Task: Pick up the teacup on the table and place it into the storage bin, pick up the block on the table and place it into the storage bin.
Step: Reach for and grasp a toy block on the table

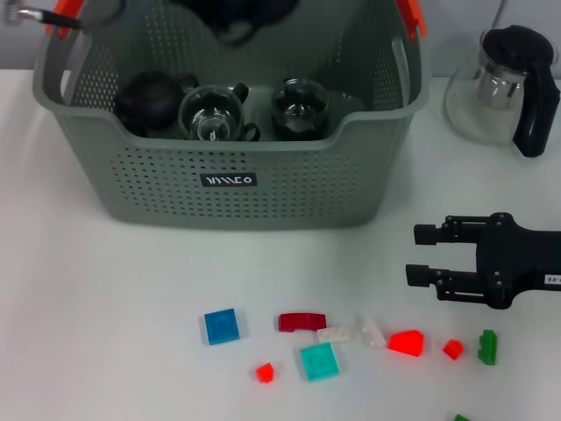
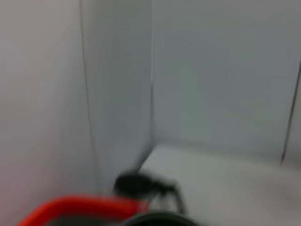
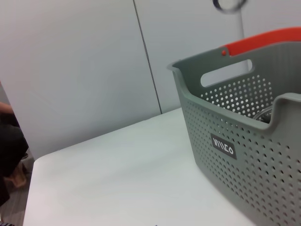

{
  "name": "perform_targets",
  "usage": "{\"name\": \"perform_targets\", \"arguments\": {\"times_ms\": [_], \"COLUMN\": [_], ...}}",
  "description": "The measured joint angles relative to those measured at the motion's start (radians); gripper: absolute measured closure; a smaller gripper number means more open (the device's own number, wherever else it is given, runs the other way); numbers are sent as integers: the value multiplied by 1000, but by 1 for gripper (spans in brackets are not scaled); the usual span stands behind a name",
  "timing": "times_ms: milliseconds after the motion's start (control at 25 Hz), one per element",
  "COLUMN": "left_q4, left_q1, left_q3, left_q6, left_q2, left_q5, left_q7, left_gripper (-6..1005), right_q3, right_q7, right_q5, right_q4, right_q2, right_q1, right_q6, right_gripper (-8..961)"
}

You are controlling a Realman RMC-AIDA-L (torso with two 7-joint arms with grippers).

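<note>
White tabletop fills the scene, and nearest the robot lies a scatter of small plastic blocks: a blue block, a teal block, a dark red curved piece, a bright red block and green ones by the edge. They look light, stiff and smooth, best pinched across two flat sides. Just beyond them hovers the right gripper, its fingers spread and holding nothing, the bright red block lying nearer the robot than its tips. Farther back stands the storage bin, with glass teacups already inside; fragile, slippery things. A glass teapot stands beside it. Above the bin's far rim is what seems to be the left gripper, too blurred to read its fingers.
</note>
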Motion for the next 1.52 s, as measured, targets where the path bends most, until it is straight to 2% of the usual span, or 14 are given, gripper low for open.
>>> {"name": "perform_targets", "arguments": {"times_ms": [120, 200, 240, 280, 320, 360, 400, 480, 600, 1000, 1360, 1520], "left_q4": [21, 29, 30, 30, 30, 28, 21, 14, 8, -38, -135, -184], "left_q1": [-7, 0, 6, 6, 20, 27, 34, 37, 29, -12, -108, -136], "left_q3": [134, 238, 277, 277, 355, 391, 449, 481, 509, 486, 346, 318], "left_q6": [-94, -188, -221, -221, -312, -355, -407, -424, -417, -398, -309, -301], "left_q2": [-15, -38, -49, -49, -84, -106, -139, -146, -135, -107, -100, -96], "left_q5": [171, 307, 360, 360, 498, 580, 704, 754, 776, 776, 773, 773], "left_q7": [21, 57, 72, 72, 101, 111, 121, 120, 102, 88, 98, 99], "left_gripper": [926, 924, 923, 922, 922, 921, 920, 918, 916, 907, 900, 897], "right_q3": [-1, 0, 0, -1, -1, -1, 0, 0, 0, 1, 0, 1], "right_q7": [-2, -2, -2, -2, -2, -3, -3, -3, -3, -2, -1, -1], "right_q5": [0, 0, 0, -1, -1, -1, -1, -1, 3, 2, 0, 0], "right_q4": [6, 11, 12, 12, 13, 13, 13, 13, 14, 16, 21, 22], "right_q2": [1, 1, 0, 0, 0, 0, -1, -1, -2, 0, 1, 1], "right_q1": [-1, -2, -3, -3, -4, -5, -6, -7, -7, -2, 5, 7], "right_q6": [4, 5, 5, 5, 5, 5, 5, 5, 5, 6, 11, 17], "right_gripper": [301, 301, 301, 301, 301, 301, 301, 301, 301, 302, 302, 302]}}
